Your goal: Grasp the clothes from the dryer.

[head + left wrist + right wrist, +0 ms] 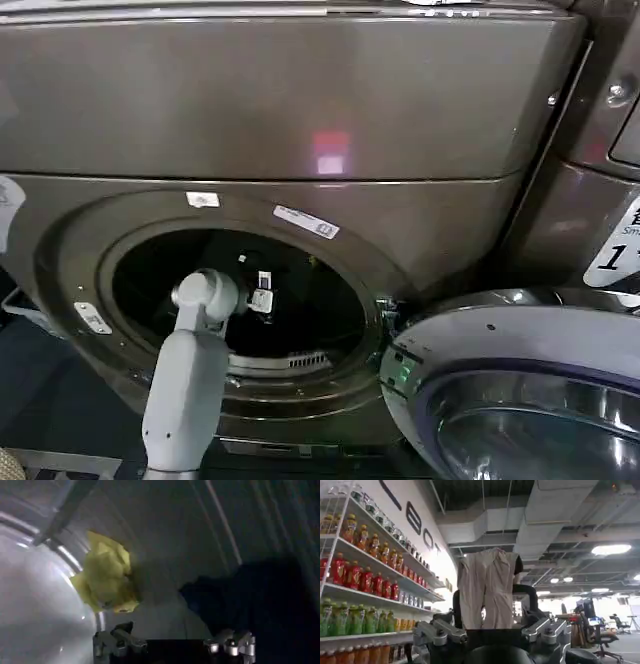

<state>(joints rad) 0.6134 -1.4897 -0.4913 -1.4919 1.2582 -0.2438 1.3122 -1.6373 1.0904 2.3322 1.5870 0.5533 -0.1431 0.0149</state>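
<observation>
Left wrist view: crumpled clothes point(106, 575) against drum wall.

Dim drum interior point(200, 555), soft focus, pink glare on dryer point(330, 150), bright ceiling lights point(612, 549)

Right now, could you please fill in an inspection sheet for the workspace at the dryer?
Surface: steel drum wall, bare around the cloth.
Job's things: yellow-green clothes crumpled inside the dryer; door swung open.
Clutter: pale beige cloth in front of the right pincer.
Grippers: left pincer inside the drum, open, short of the clothes; right pincer open, facing the beige cloth, raised away from the machine.
Cables: nothing seen.
Surroundings: second machine at right; shelves of bottled drinks.
</observation>
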